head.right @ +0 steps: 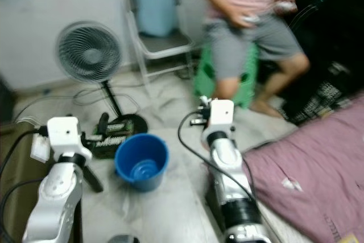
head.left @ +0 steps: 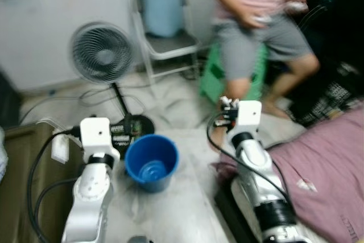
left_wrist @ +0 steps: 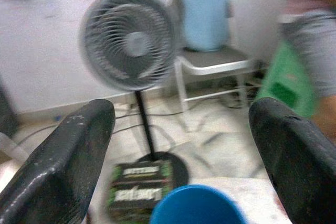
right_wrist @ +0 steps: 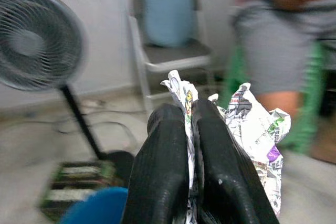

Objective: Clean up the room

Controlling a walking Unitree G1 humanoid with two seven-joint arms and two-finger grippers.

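Right gripper (right_wrist: 189,124): our fingers are pressed together on a crumpled paper wrapper (right_wrist: 252,135), which sticks out above and beside them; in the head view the gripper sits right of centre.
Left gripper (left_wrist: 181,145): our fingers stand wide apart with nothing between them; the arm is at the lower left of the head view.
Bucket (head.left: 151,162): blue, upright on the pale floor (head.left: 182,197), low in the middle of the frame between our two arms.
Fan (head.left: 102,52): a standing fan at the upper left, its round base just behind the bucket.
Box (head.right: 112,131): dark with green print, lying by the fan's base.
Chair (head.left: 165,38): white frame, a light blue thing on its seat, top centre.
Person (head.left: 259,21): seated at the upper right on a green stool (head.left: 213,75), something held in the hands.
Bedding (head.left: 324,174): mauve, at the lower right.
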